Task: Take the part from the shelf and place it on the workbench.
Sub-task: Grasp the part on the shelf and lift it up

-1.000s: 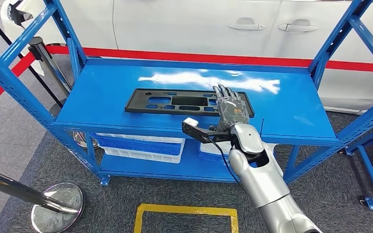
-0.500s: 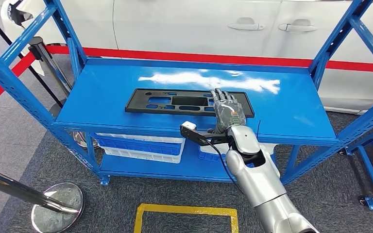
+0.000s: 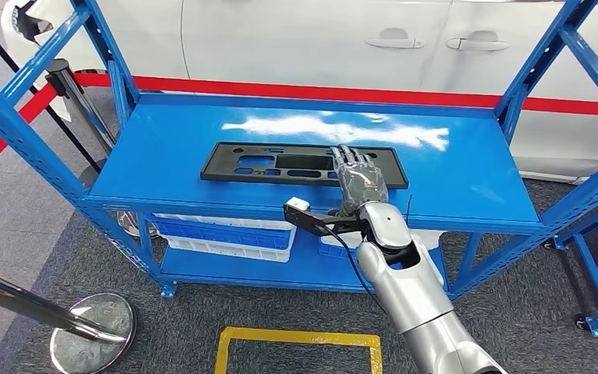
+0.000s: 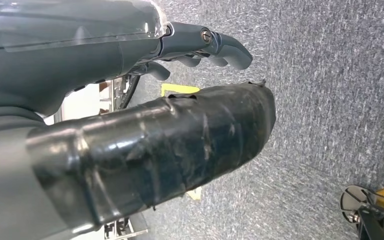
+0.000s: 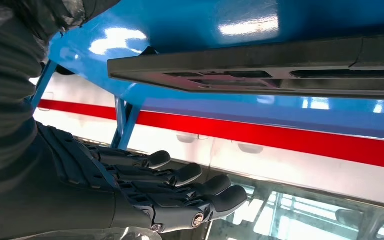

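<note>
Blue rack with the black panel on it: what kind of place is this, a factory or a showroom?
Probably a car workshop or demo floor: a blue rack holding a black panel, a white car behind a red barrier belt, and storage bins below.

No text, label, brand, number or sign can be read in any of the views.
</note>
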You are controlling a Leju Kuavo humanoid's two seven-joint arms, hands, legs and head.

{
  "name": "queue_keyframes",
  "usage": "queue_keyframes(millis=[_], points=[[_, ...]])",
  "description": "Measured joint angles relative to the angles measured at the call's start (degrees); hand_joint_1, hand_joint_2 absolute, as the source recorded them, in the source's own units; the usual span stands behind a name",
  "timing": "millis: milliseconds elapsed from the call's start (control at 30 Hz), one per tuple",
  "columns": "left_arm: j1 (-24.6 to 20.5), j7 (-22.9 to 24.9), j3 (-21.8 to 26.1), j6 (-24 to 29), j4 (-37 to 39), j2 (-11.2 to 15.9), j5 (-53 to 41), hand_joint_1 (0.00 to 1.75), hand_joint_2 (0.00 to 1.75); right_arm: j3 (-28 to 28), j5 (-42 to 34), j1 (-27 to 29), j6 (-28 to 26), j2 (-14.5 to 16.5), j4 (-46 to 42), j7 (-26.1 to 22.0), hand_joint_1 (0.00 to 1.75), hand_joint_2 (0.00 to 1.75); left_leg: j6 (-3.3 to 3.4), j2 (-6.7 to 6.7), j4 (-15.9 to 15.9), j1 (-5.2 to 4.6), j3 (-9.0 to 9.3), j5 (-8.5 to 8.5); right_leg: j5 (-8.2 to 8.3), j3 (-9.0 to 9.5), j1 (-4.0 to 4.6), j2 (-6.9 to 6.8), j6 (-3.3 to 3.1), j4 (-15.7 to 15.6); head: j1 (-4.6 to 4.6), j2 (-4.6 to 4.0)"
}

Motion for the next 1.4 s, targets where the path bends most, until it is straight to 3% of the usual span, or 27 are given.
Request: queue_keyframes(millis=[1400], points=[[-0.32,0.04,1.44,-0.77,0.00,0.02,0.35,0.00,0.00,1.43,0.01,-0.96,0.00,0.97,2.16,-0.80,0.00,1.75,0.00,0.00,0.00,0.00,0.00,0.00,0.00,0.00,0.00,0.00,0.00,0.00,0.00,0.00]])
